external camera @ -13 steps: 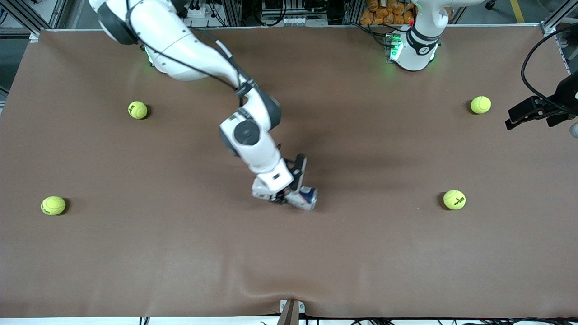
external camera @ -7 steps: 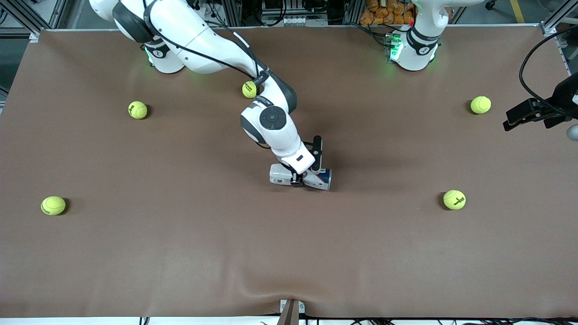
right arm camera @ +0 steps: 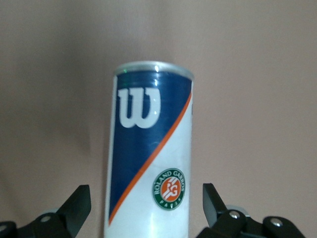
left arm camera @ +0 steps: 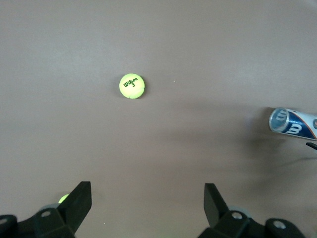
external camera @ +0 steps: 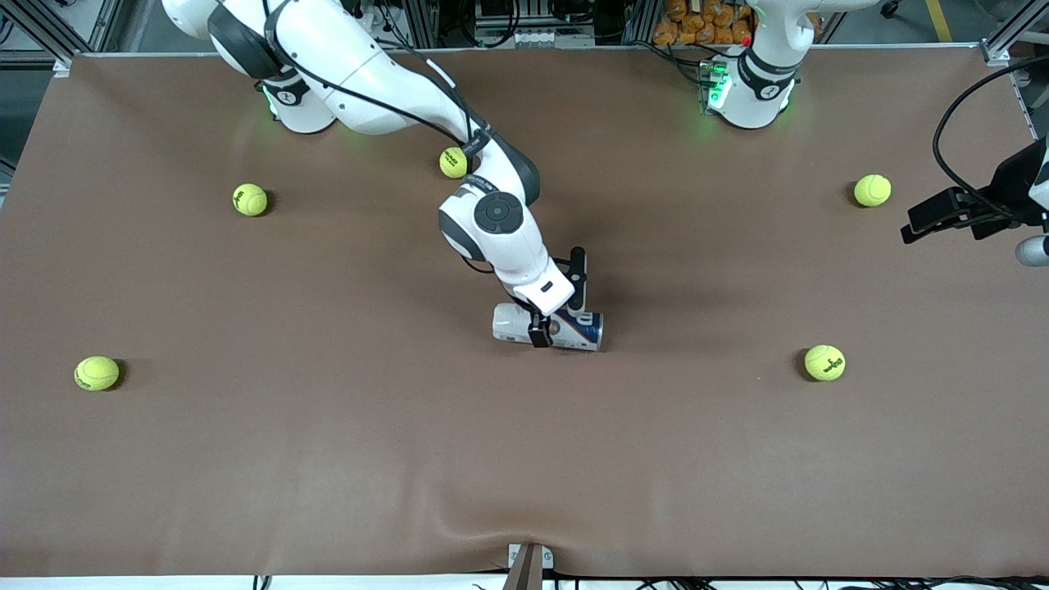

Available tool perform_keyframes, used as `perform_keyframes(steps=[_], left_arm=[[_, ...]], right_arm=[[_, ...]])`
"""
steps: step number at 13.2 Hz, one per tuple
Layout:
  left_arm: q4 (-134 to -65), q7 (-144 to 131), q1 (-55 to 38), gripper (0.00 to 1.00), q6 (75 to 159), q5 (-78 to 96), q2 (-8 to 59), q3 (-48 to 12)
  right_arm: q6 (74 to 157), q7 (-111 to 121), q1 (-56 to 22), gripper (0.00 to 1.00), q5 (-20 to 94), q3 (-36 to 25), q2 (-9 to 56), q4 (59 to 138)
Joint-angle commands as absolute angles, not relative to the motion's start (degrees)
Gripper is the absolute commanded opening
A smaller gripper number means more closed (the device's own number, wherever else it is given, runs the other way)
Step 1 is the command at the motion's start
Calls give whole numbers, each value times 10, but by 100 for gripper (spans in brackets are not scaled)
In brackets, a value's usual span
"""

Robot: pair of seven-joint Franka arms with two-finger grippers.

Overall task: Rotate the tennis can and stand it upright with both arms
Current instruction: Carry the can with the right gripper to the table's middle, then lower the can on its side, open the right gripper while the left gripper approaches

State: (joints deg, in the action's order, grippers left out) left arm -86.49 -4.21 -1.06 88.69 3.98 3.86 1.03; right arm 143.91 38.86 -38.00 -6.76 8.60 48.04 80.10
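The tennis can [external camera: 574,329] lies on its side near the middle of the brown table [external camera: 328,459]. Its white and navy label with a white "W" fills the right wrist view [right arm camera: 148,148]. My right gripper [external camera: 541,321] straddles the can's middle, open, with a gap between the can and each of its fingers [right arm camera: 77,203]. My left gripper [external camera: 942,217] hangs open and empty over the left arm's end of the table. In the left wrist view the left gripper [left arm camera: 147,206] holds nothing, and the can's end [left arm camera: 292,124] shows at the edge.
Several yellow-green tennis balls lie scattered: one [external camera: 452,162] beside the right arm's forearm, one [external camera: 824,362] toward the left arm's end, seen in the left wrist view [left arm camera: 132,86], one [external camera: 872,190] by the left gripper, and two [external camera: 250,199] [external camera: 97,373] toward the right arm's end.
My right arm carried and turned the can until it lay level on the table, then opened its jaws off it. The left gripper drifted slightly toward the table's middle.
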Motion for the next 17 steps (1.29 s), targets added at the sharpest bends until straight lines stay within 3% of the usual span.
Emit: perform_keyframes(steps=[1,7,12,17], left_arm=[[-860,-40,-4,100,882,79,47,11],[-860,-5,80,100,875,297,118,11],[-861,45,97,100,849,436,208,11],[-864,97,83,100,849,452,262,-3]], right_arm=[[1401,391,-381,100,-62,92,437,809],[1264,391,-366,100,28,86,346,809],[1190,347,-262,100,29,86,303,809],[1149,233,-154,100,18,83,272,809]])
